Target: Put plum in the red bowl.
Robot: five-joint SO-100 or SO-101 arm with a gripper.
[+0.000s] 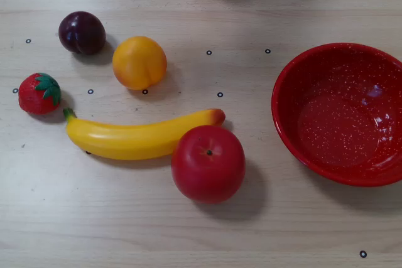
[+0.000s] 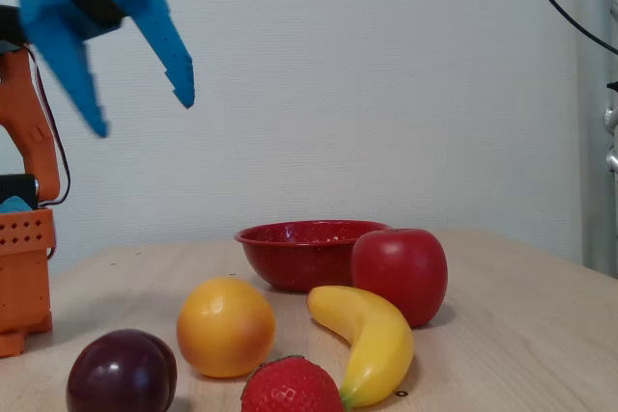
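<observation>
The plum (image 1: 81, 32) is a small dark purple-maroon fruit at the upper left of the overhead view; in the fixed view it (image 2: 122, 371) sits at the front left. The red bowl (image 1: 286, 101) with white speckles stands at the right, empty; in the fixed view its rim (image 2: 290, 233) shows behind the apple. My blue gripper (image 2: 142, 113) hangs high at the upper left of the fixed view, open and empty, well above the table. The overhead view does not show the gripper.
An orange (image 1: 139, 62) lies right of the plum, a strawberry (image 1: 39, 93) below it. A banana (image 1: 138, 137) and a large red apple (image 1: 208, 163) lie mid-table between plum and bowl. The orange arm base (image 2: 24, 258) stands at the left.
</observation>
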